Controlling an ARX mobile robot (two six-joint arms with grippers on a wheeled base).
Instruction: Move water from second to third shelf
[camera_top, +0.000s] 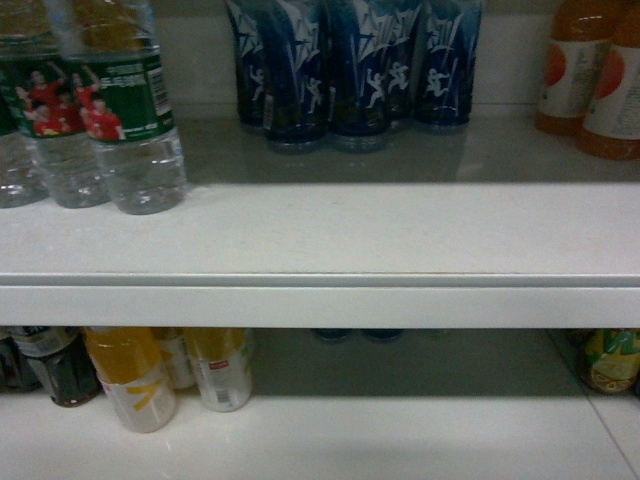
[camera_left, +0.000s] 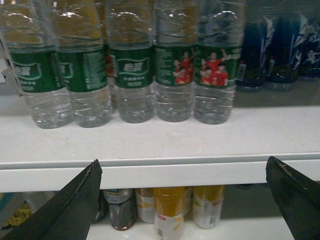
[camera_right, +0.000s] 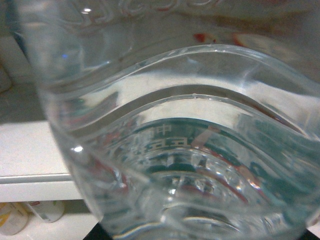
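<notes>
With the right end effector apparently holding a water bottle (camera_right: 190, 150) and the left end effector (camera_left: 185, 200) spread wide, I should lower it gently below the white shelf (camera_top: 320, 300).

White shelf board (camera_top: 320, 240) spanning the head view, front lip facing the camera. At the back of it, centre: cluster of dark blue bottles (camera_top: 355, 70) with white figure graphics. Far right on the same board: two orange drink bottles (camera_top: 590, 80) with pale labels, cut by the frame edge. On the lower shelf (camera_top: 400, 440), left: yellow-orange bottles (camera_top: 130, 380) with white labels, one tilted (leaning left), beside a dark bottle (camera_top: 55, 365) at the far left. Lower right corner: green-and-yellow package (camera_top: 612, 360), details unreadable.
</notes>
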